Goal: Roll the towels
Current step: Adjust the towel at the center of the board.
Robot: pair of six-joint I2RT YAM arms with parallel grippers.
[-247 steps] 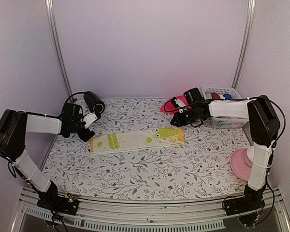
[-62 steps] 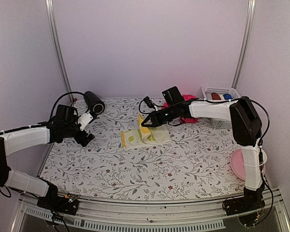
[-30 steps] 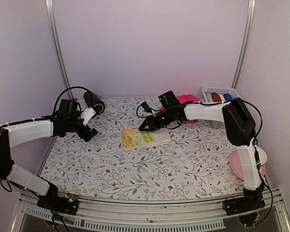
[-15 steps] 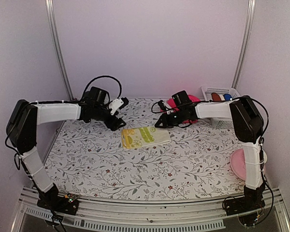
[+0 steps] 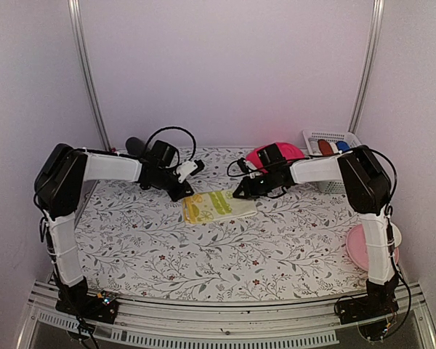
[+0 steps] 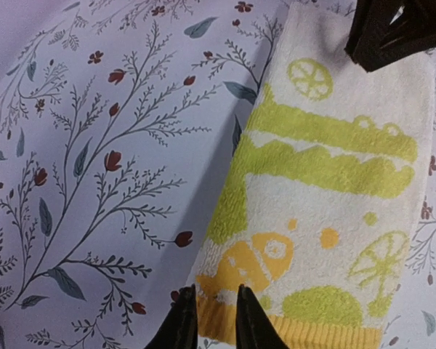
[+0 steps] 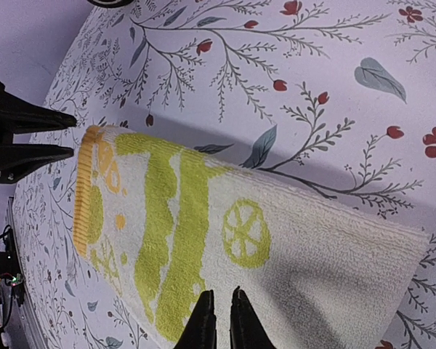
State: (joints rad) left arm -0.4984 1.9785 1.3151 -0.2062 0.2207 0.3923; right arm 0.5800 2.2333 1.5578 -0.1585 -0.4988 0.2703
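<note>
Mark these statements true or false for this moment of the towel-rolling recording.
1. The yellow-and-green towel is rolled into a tight cylinder. False: the towel lies folded flat on the table.
2. The left claw and right claw are both at the towel. True.
3. The white basket is empty. False: the basket holds a red roll and a blue roll.
4. The right claw's fingers stand close together. True.
5. The black cylinder lies apart from the towel, at the far left. True.
</note>
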